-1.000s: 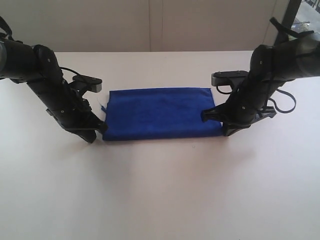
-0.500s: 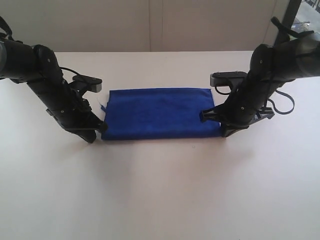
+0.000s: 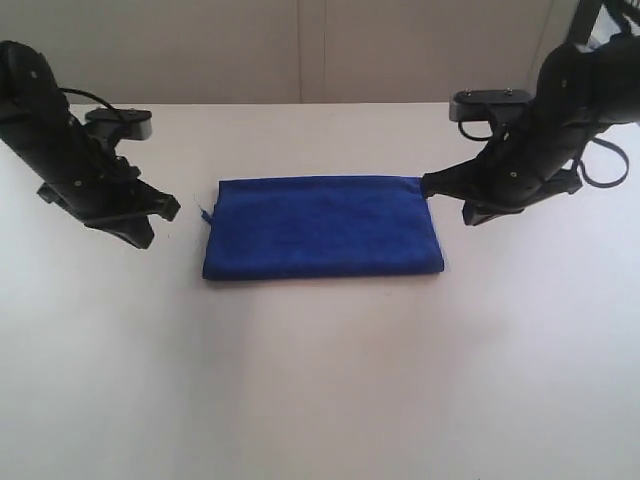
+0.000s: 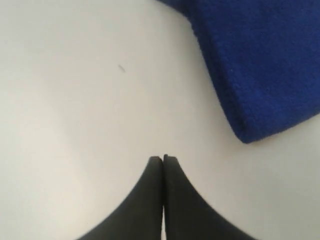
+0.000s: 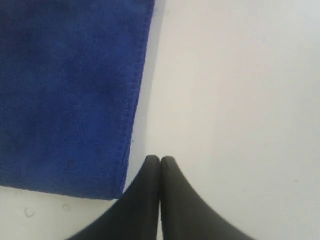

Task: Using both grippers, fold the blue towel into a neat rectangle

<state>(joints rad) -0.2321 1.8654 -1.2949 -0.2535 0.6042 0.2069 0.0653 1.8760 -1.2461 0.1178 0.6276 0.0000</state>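
The blue towel point(image 3: 322, 227) lies flat on the white table as a folded rectangle, its layers stacked. In the left wrist view a rounded folded corner of the blue towel point(image 4: 255, 65) shows, and in the right wrist view its hemmed edge point(image 5: 70, 95). My left gripper point(image 3: 170, 208) hangs shut and empty to the left of the towel, clear of it; its jaws point(image 4: 163, 159) press together over bare table. My right gripper point(image 3: 430, 184) is shut and empty beside the towel's far right corner, its tips point(image 5: 160, 160) just off the hem.
The white table point(image 3: 320, 380) runs wide in front of the towel. A pale wall point(image 3: 300, 50) stands behind the table's far edge. Cables loop off the right arm point(image 3: 600, 165).
Both grippers have drawn back from the towel's near corners: the left arm moved out to the left, the right arm up and back to the right. The towel stays flat.
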